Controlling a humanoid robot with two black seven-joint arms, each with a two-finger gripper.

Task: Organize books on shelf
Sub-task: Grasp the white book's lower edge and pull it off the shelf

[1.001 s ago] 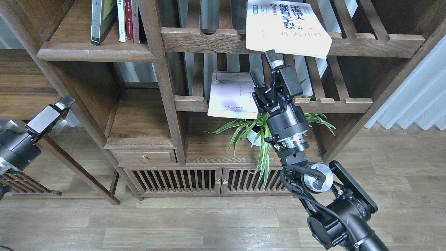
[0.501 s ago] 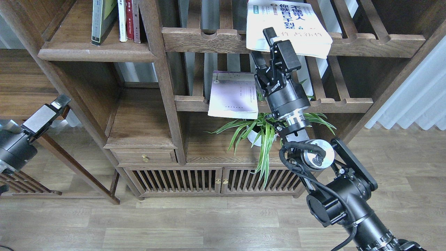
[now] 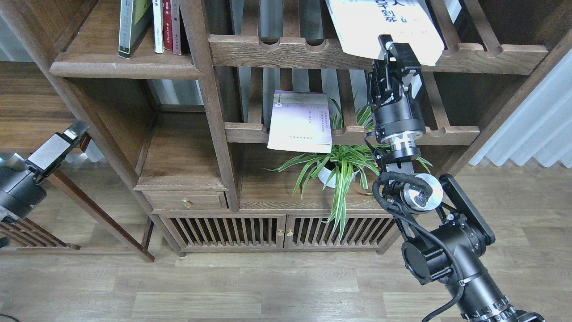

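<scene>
Large white book (image 3: 384,27), blue title characters uppermost, lies tilted on the upper slatted rack (image 3: 290,51), its near edge overhanging the front rail. The right gripper (image 3: 393,56) reaches up to that near edge, jaws closed on it. The left gripper (image 3: 73,134), far left, cannot be judged open or closed.

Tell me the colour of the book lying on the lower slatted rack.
Pale lavender and white, seen in the head view: the lavender book.
</scene>
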